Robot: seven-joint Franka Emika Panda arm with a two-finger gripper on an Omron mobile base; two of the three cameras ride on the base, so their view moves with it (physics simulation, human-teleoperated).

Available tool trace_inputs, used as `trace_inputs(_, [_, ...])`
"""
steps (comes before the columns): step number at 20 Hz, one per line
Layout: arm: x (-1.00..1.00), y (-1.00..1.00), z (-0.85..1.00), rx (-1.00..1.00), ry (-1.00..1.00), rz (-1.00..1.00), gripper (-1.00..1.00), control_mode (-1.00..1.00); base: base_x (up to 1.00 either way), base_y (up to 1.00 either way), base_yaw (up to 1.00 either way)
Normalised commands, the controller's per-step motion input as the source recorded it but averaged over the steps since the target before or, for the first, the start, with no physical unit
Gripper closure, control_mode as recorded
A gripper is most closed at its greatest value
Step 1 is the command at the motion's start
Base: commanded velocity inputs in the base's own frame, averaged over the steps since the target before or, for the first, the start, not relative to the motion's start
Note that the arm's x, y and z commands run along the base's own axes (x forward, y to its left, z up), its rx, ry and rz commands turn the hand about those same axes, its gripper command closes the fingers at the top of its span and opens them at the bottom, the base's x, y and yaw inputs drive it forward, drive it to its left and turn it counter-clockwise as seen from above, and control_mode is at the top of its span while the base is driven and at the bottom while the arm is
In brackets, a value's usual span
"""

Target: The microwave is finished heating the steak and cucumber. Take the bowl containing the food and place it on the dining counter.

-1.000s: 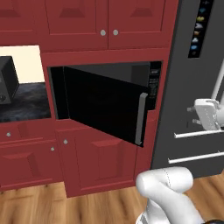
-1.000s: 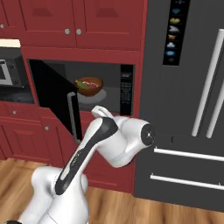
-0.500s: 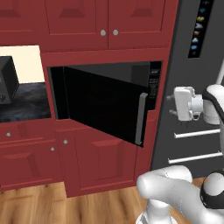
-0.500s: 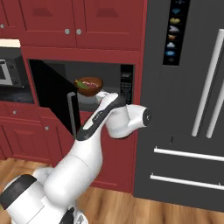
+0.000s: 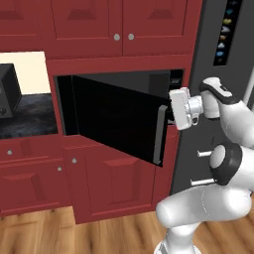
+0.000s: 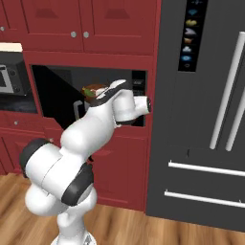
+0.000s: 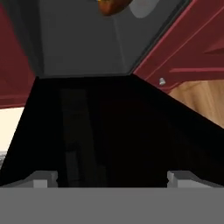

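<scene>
1. The microwave (image 5: 119, 116) is seen as a wide black built-in appliance set into red cabinetry, below a pair of red upper doors with small round knobs
2. Its glass-fronted door (image 5: 116, 121) is swung out partway to the left in the left base view, and a long grey vertical bar handle (image 5: 159, 135) runs along the door's free edge
3. The grey interior of the microwave (image 7: 83, 39) is visible in the hand view, past the dark door panel that lies in front of the camera
4. The bowl (image 6: 95, 91) is found inside the microwave cavity; it is small, round and wood-brown, and red and green food is shown at its top in the right base view, partly hidden behind the arm
5. In the hand view only a brown edge of the bowl (image 7: 113, 6) is caught at the top of the frame, resting on the pale round plate in the cavity
6. The steak and the cucumber cannot be told apart as separate pieces at this size
7. The gripper (image 7: 111, 177) is held with its jaws spread wide and nothing between them; its hand is placed just outside the door's handle edge, apart from the bowl
8. A tall dark refrigerator (image 6: 206, 119) with long light bar handles is stood just beside the microwave
</scene>
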Motion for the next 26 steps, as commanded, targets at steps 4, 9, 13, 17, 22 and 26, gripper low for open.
trace_inputs(4, [-0.36,1.00,0.00,0.08,0.16,0.39,-1.00,-1.00,0.00,0.00,0.00])
trace_inputs(9, [-0.48,1.00,0.00,0.07,0.07,0.38,-1.00,-1.00,0.00,0.00,0.00])
trace_inputs(13, [-0.78,1.00,0.00,0.08,0.00,0.39,-1.00,-1.00,0.00,0.00,0.00])
trace_inputs(17, [-0.80,1.00,-0.01,0.05,-0.01,0.32,-1.00,-1.00,0.00,0.00,0.00])
trace_inputs(22, [-0.37,1.00,-0.10,0.00,-0.13,0.06,-1.00,-1.00,0.00,0.00,0.00])
trace_inputs(26, [0.02,1.00,0.01,-0.05,-0.14,-0.26,-1.00,-1.00,0.00,0.00,0.00])
